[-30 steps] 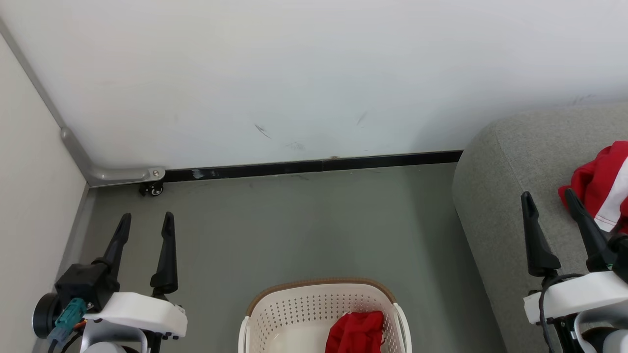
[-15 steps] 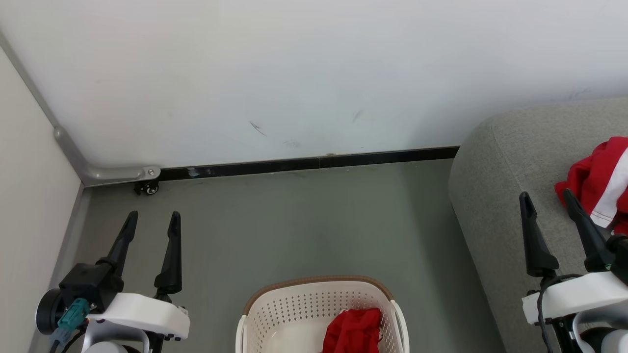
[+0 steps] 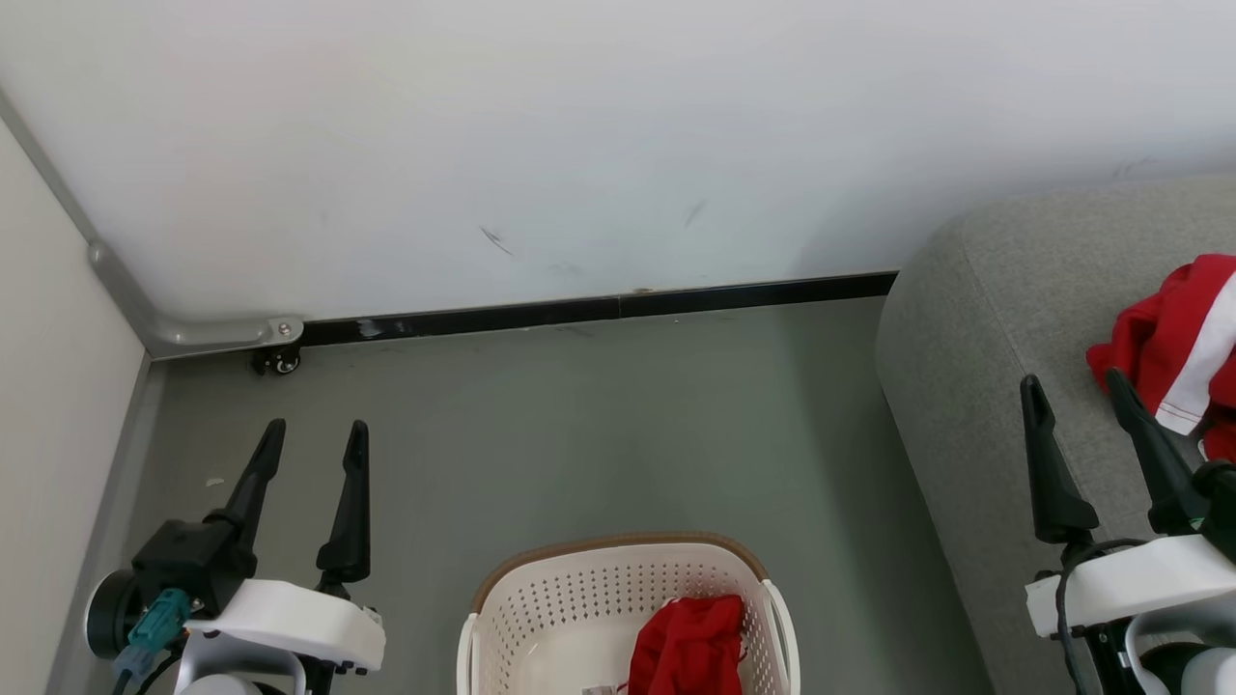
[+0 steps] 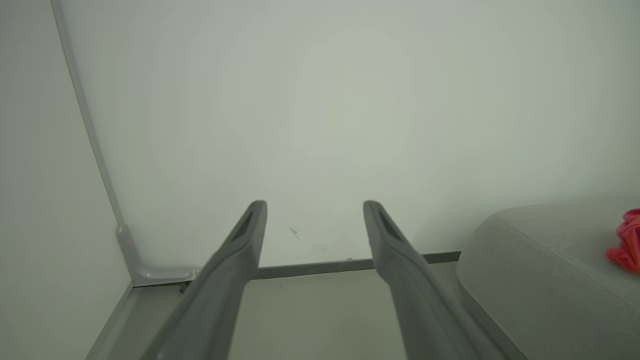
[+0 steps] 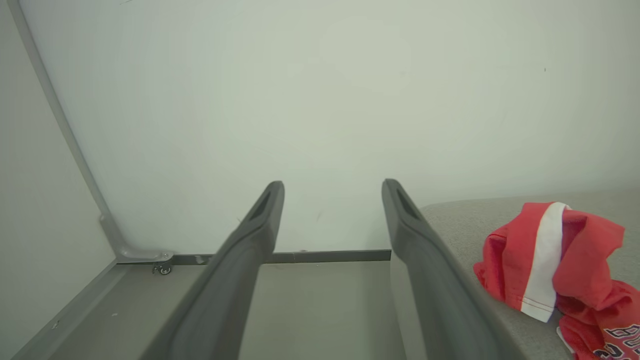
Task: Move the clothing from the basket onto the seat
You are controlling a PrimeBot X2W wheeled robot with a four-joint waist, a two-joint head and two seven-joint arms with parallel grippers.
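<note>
- left gripper (image 3: 317, 427) at 8 o'clock, fingers spread, empty; reaching across could knock the basket (image 3: 618, 542).
- basket at 6 o'clock holds one red garment (image 3: 690, 642), bunched at its right wall; a shallow pinch could slip off thin fabric.
- right gripper (image 3: 1074, 378) at 4 o'clock, spread, empty, by the seat (image 3: 966, 319); a swing could drag the second garment (image 3: 1159, 338), at 3 o'clock, off.

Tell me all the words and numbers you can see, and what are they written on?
Red shiny garment with a white stripe, lying on the rounded grey fabric seat: black-and-white letters at its bottom corner, cut off by the picture's edge, not readable.
Crumpled red garment in the cream perforated plastic basket: no letters show.
No other words or numbers can be read.
</note>
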